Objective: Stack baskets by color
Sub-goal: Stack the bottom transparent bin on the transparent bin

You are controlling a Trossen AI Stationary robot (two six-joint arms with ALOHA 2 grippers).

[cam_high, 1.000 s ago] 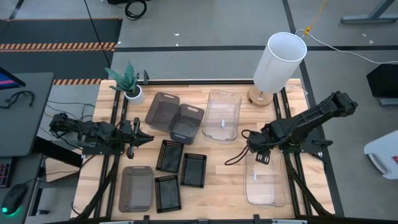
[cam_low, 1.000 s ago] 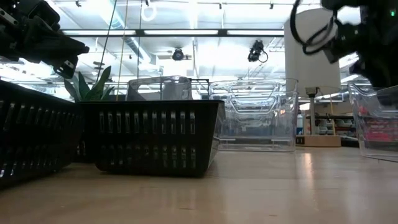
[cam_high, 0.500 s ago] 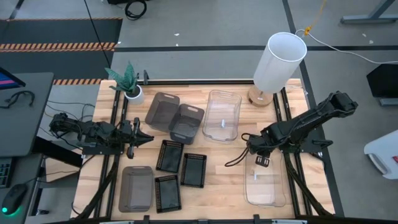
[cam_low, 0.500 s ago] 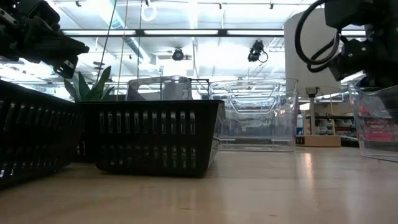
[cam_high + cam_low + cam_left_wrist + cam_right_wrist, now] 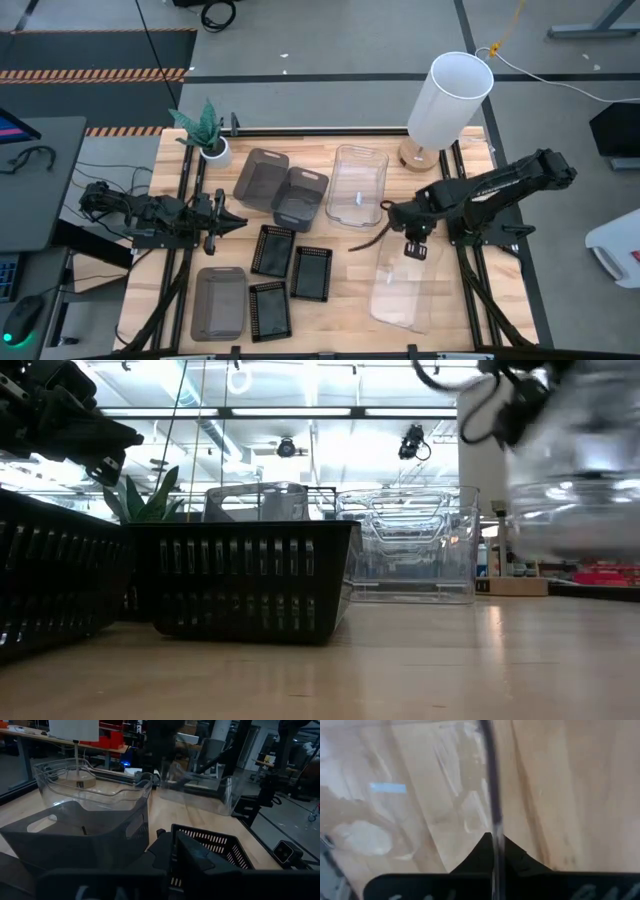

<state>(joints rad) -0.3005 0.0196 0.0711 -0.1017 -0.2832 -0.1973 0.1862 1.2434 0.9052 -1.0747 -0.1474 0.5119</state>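
Note:
A clear basket [image 5: 403, 288] hangs skewed over the table's right half, and my right gripper [image 5: 413, 247] is shut on its far end. The low view shows that basket [image 5: 575, 490] blurred and above the tabletop. Another clear basket [image 5: 357, 185] stands at the far middle. Two smoky-grey baskets [image 5: 260, 175] [image 5: 300, 195] stand to its left, and a third [image 5: 218, 300] at the near left. Three black slotted baskets [image 5: 272, 250] [image 5: 311, 272] [image 5: 269, 310] lie in the middle. My left gripper [image 5: 238, 222] waits shut and level at the table's left. My right gripper pinches the clear basket's far end wall [image 5: 492, 795], one finger inside the basket and one outside. The fingers come from above, pointing steeply down over the rim [image 5: 412, 254]. The basket hangs below them, tilted; in the low view its underside is off the table.
A white cylindrical lamp [image 5: 450, 100] stands at the far right corner and a small potted plant [image 5: 207, 135] at the far left. Bare wood shows along the table's near edge [image 5: 340, 320] between the black baskets and the held one.
My right gripper has shut on the clear basket's far end wall, then gone up and toward the table's left. The basket, flat on the table before, is lifted and has swung with it, its near end turned toward the left.

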